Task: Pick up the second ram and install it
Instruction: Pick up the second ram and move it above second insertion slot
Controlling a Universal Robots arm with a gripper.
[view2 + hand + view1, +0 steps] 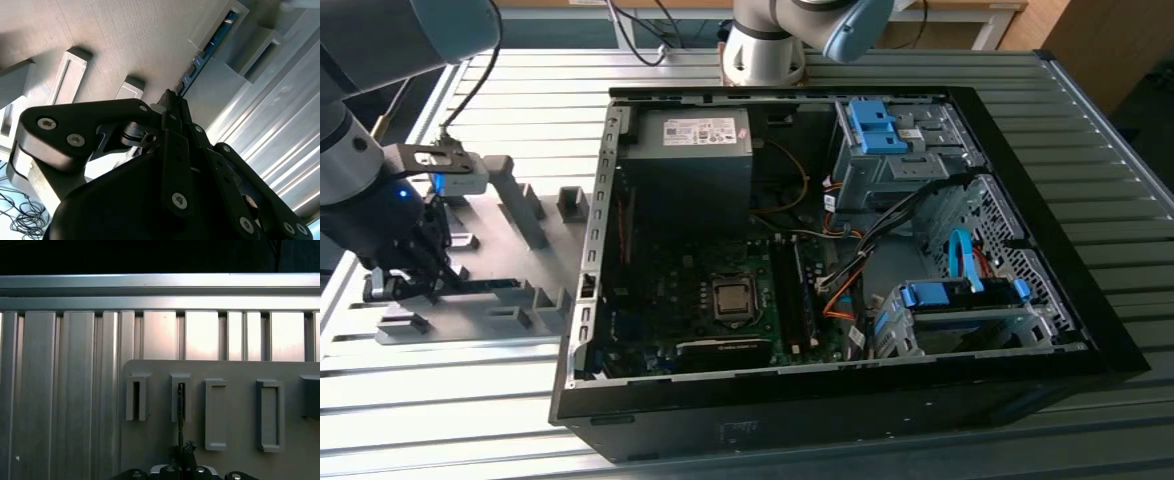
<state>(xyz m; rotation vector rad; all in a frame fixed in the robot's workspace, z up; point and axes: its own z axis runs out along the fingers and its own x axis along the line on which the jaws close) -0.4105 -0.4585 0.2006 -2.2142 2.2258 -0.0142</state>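
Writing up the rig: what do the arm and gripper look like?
The arm is thick rounded dark grey tubes, with a blue-grey joint cap near its silver base. A blue light glows at the wrist, beside a grey box with a black cable. The gripper is black: flat linkage plates with silver screw heads.

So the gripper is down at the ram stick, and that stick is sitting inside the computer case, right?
Not quite. The gripper is down at the ram stick, but the stick stands in the grey fixture outside the case, as the second wrist view shows. In the exterior view, the fixture lies to that view's left of the case.
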